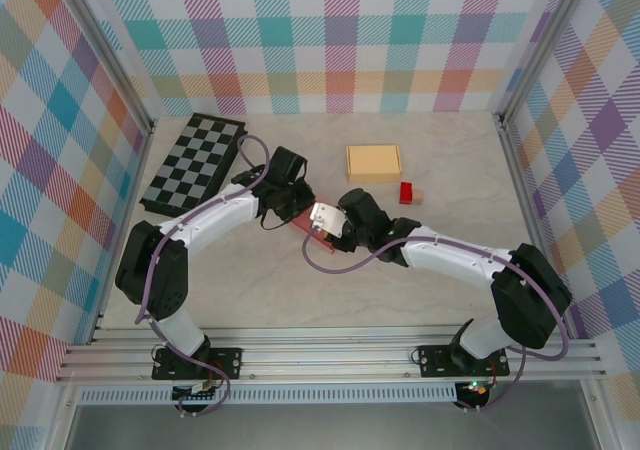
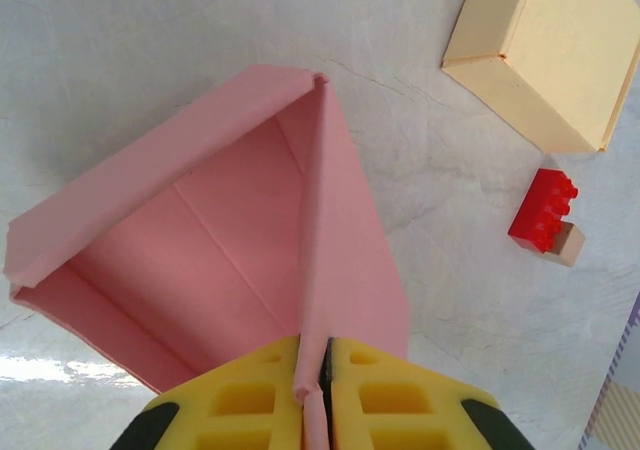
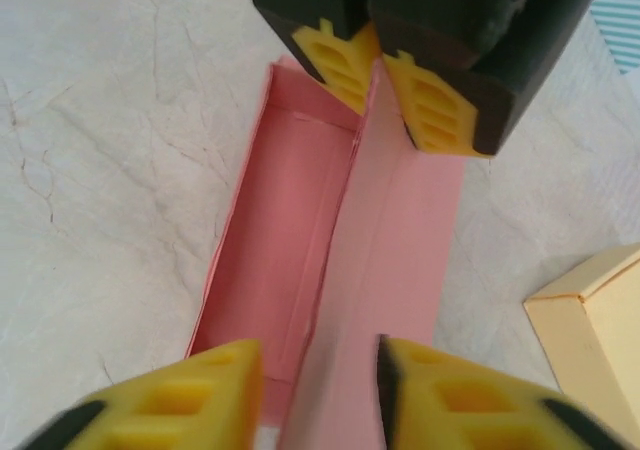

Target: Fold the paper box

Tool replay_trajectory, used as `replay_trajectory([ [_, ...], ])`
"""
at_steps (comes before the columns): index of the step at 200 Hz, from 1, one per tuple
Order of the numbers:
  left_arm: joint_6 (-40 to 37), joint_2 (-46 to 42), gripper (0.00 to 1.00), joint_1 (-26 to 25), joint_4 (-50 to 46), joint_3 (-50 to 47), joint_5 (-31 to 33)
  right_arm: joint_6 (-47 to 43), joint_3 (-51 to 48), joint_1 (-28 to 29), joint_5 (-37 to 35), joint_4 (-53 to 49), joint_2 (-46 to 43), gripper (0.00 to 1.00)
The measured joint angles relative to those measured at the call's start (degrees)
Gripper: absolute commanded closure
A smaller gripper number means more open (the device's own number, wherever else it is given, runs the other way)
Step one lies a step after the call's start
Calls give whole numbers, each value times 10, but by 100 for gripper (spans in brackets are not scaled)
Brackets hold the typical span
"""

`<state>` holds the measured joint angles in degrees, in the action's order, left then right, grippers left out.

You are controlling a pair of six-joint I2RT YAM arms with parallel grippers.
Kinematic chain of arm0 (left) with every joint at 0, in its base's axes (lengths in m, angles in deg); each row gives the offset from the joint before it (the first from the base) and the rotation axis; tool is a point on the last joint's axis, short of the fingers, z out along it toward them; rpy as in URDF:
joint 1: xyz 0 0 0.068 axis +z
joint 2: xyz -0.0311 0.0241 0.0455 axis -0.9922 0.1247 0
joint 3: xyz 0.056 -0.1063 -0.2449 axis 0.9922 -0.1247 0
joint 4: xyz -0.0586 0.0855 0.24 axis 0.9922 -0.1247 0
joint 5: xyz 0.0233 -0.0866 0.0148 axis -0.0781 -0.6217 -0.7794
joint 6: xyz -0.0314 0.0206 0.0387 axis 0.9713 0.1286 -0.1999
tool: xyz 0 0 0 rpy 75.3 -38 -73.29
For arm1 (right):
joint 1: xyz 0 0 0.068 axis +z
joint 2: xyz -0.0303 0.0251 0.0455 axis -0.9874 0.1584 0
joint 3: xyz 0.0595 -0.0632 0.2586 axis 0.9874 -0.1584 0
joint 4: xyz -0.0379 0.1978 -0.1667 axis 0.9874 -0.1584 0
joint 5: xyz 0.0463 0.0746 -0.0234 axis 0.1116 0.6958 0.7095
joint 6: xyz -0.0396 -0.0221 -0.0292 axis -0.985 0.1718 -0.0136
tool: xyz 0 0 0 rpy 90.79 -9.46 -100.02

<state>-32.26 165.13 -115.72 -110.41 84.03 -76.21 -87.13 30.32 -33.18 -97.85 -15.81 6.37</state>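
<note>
Left hand [image 2: 314, 395] pinches the upright flap [image 2: 345, 260] of the pink box [image 2: 180, 260] to steady it, while the right hand [image 3: 320, 385] stands open astride that flap, ready to crease.

From above, the left gripper [image 1: 295, 215] and right gripper [image 1: 327, 230] hide most of the pink paper box [image 1: 304, 227]; the left wrist view's edges crop the tan box [image 2: 545, 50].

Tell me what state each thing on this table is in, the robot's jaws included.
Pink box, half folded, inside still open, one flap raised.
Left jaws, shut on that raised flap.
Right jaws, open, one on either side of the flap.
Yellow box, already folded into shape, lying apart.
Red brick, touching a small wooden block.
Checkerboard, lying flat.
</note>
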Motion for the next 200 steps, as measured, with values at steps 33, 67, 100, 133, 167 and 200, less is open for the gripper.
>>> replay_trajectory([
  [33,-4,0,89,0,-8,0,14,100,49,0,-16,-64,-19,24],
  [67,-13,0,87,0,-14,0,31,316,113,-6,-70,-151,-68,10],
  [100,-14,0,86,0,-23,0,39,535,111,-31,-108,-228,-88,2],
  [133,12,3,84,14,-23,0,22,542,25,-38,-85,-182,-97,15],
  [167,47,32,83,40,-30,18,-5,394,-119,-36,-59,-88,-161,16],
  [200,74,38,82,49,-55,54,-24,233,-141,-36,-27,-31,-178,21],
])
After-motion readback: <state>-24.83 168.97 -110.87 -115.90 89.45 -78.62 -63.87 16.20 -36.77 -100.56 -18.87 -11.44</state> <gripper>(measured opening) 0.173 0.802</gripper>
